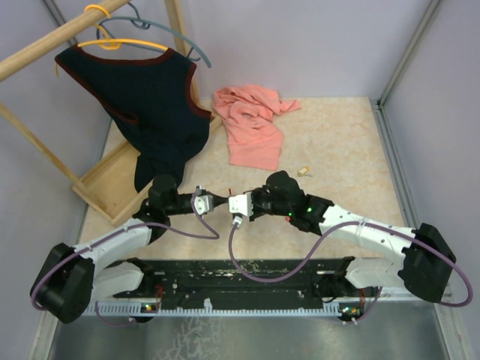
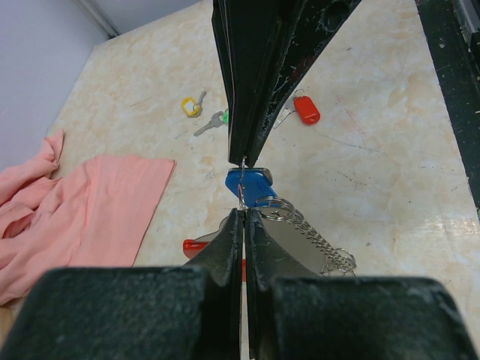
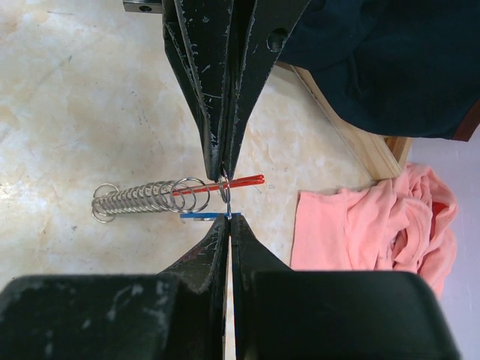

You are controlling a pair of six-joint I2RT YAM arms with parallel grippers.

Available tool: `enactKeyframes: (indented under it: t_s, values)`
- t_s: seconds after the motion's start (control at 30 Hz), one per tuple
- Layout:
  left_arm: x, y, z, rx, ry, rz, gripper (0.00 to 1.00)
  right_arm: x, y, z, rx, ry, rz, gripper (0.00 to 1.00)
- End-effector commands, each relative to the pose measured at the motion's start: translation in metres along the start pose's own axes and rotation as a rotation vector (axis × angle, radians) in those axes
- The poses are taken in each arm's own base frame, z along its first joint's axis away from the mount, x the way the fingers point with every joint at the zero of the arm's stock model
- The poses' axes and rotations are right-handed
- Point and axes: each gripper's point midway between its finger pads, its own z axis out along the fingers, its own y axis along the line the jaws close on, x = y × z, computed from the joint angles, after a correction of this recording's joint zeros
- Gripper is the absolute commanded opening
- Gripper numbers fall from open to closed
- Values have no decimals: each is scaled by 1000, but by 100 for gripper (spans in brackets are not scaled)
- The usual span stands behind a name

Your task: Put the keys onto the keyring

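Both grippers meet tip to tip above the table's middle. My left gripper [image 2: 244,212] [image 1: 222,199] is shut on the keyring; its red side [image 2: 196,245] [image 3: 234,181] shows beside the fingers. A coil of metal rings [image 2: 309,234] [image 3: 142,199] hangs from it. My right gripper [image 3: 228,216] [image 1: 231,201] is shut on the keyring too [image 3: 208,215] [image 2: 247,184]. A thin wire ring [image 3: 225,192] spans the gap between the two tips. On the table beyond lie a yellow key [image 2: 191,106] [image 1: 304,171], a green key [image 2: 214,120] and a red key [image 2: 306,110].
A pink cloth [image 1: 251,124] [image 2: 67,202] [image 3: 375,225] lies at the back of the table. A dark vest [image 1: 154,97] hangs from a hanger on a wooden rack [image 1: 97,184] at the left. A black rail [image 1: 247,274] runs along the near edge.
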Motion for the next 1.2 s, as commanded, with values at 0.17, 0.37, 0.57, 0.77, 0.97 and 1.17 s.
enactKeyframes:
  t_s: [0.17, 0.37, 0.57, 0.77, 0.97, 1.17]
  values:
    - [-13, 4, 3, 14, -36, 40, 0, -29, -16, 1, 33, -84, -10, 0]
    - [-14, 3, 3, 19, -39, 41, 0, -28, -17, 2, 34, -81, -7, 0]
    - [-13, 3, 3, 17, -36, 41, 0, -25, -19, 2, 50, -66, -4, 0]
    - [-13, 3, 3, 21, -39, 40, 0, -27, -20, 0, 53, -72, 0, 0]
    - [-14, 2, 3, 27, -42, 41, 0, -29, -21, 1, 51, -78, 0, 0]
    - [-14, 0, 4, 41, -46, 40, 0, -30, -19, 3, 37, -84, 4, 0]
